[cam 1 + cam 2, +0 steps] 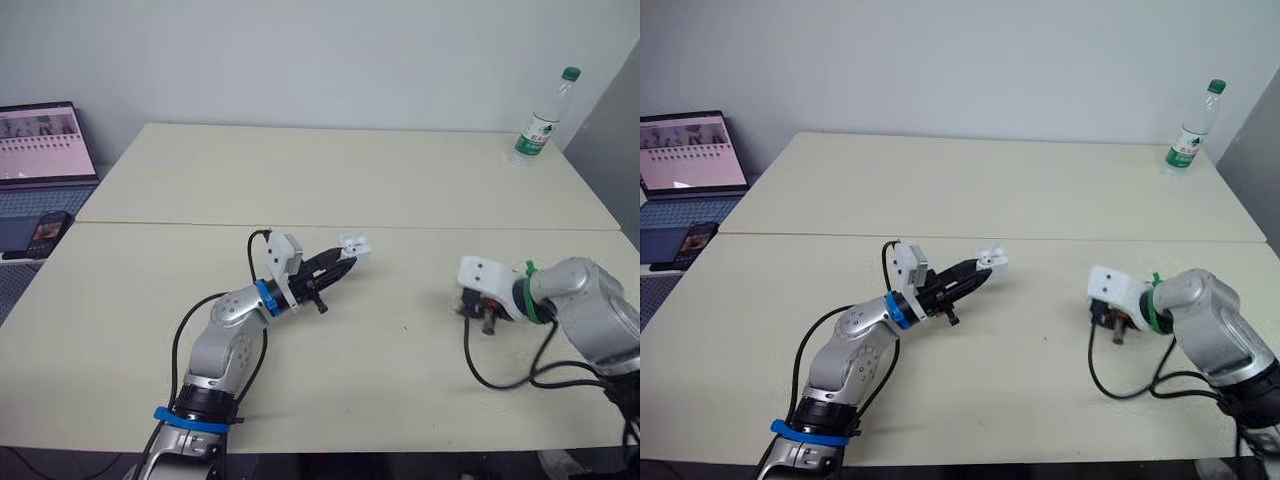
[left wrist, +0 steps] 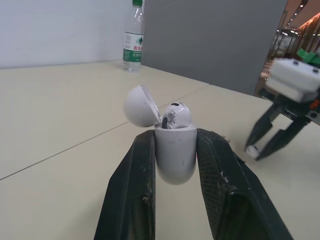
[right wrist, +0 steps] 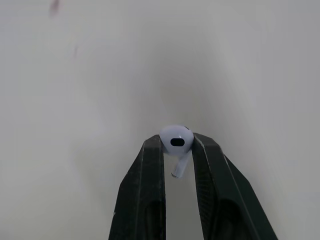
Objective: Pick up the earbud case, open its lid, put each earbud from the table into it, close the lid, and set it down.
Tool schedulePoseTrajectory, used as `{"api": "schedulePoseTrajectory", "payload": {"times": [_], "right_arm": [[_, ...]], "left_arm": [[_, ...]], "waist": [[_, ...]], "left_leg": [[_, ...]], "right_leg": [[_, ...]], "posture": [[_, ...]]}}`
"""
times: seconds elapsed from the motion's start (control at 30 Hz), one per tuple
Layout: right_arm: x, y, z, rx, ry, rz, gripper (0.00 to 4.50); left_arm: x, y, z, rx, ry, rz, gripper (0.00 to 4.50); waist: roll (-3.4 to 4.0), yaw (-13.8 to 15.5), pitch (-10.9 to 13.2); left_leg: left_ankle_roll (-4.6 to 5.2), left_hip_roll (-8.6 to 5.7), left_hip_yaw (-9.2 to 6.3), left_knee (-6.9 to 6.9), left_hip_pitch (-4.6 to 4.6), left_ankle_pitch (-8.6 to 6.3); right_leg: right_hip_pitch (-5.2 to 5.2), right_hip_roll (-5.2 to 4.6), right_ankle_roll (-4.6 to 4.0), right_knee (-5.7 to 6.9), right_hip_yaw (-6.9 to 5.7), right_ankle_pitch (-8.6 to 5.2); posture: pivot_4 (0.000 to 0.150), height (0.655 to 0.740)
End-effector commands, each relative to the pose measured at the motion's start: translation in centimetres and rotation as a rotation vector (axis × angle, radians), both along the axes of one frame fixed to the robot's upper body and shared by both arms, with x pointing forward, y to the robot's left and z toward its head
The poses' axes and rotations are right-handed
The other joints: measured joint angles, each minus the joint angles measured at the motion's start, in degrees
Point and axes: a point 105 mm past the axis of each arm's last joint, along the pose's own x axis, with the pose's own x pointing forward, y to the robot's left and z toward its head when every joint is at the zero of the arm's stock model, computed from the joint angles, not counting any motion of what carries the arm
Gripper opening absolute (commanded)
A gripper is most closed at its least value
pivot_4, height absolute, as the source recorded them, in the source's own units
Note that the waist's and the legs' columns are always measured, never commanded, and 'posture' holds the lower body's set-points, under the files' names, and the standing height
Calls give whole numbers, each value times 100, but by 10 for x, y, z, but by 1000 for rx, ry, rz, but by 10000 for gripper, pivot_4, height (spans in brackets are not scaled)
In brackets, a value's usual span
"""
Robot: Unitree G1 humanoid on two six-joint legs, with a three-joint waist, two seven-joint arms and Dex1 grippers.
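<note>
My left gripper (image 1: 338,266) was clamped on the earbud case (image 2: 175,155), holding it above the table (image 1: 350,180) near its middle, with the lid (image 2: 140,106) swung open and one earbud (image 2: 176,114) seated inside. My right gripper (image 3: 177,145), well apart to the right and low over the table, pinched the other earbud (image 3: 176,136) between its fingertips.
</note>
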Motion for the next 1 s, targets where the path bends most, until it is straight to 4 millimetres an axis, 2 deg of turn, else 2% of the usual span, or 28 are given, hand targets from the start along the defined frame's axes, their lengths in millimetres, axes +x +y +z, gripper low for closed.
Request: {"api": "schedulePoseTrajectory", "payload": {"times": [0.03,0.23,0.43,0.63,0.77,1.0], "right_arm": [[7,9,31,161,-150,-8,3980],[14,42,70,529,-309,-12,3980],[16,61,97,791,-411,-50,3980],[10,79,101,876,-399,-19,3980],[5,90,92,864,-374,12,3980],[7,91,82,846,-364,-4,3980]], "left_arm": [[0,-9,15,-40,-39,-4,8352],[-2,-29,20,-80,-35,-33,8352],[1,-36,22,-102,-25,-22,8352],[4,-38,22,-111,-21,-7,8352],[5,-39,23,-116,-23,-6,8352],[3,-38,27,-128,-29,-14,8352]], "waist": [[-1,10,0],[-1,8,0],[0,-1,0],[0,-2,0],[0,-6,0],[0,-7,0]], "left_leg": [[0,0,0,0,-2,0],[0,-4,-10,-2,-8,-1],[0,1,-17,-2,-5,-1],[0,-2,-12,-3,-7,-1],[0,-1,-15,-4,-7,-1],[0,-1,-14,-4,-7,-1]], "right_leg": [[0,-1,0,-2,0,0],[1,-6,1,-4,2,1],[1,1,0,2,1,2],[0,-1,0,0,1,1],[0,-1,0,-1,1,2],[0,0,0,-1,-1,1]], "posture": [[1500,7362],[1500,7362],[1500,7362],[1500,7362],[1500,7362],[1500,7362]]}}
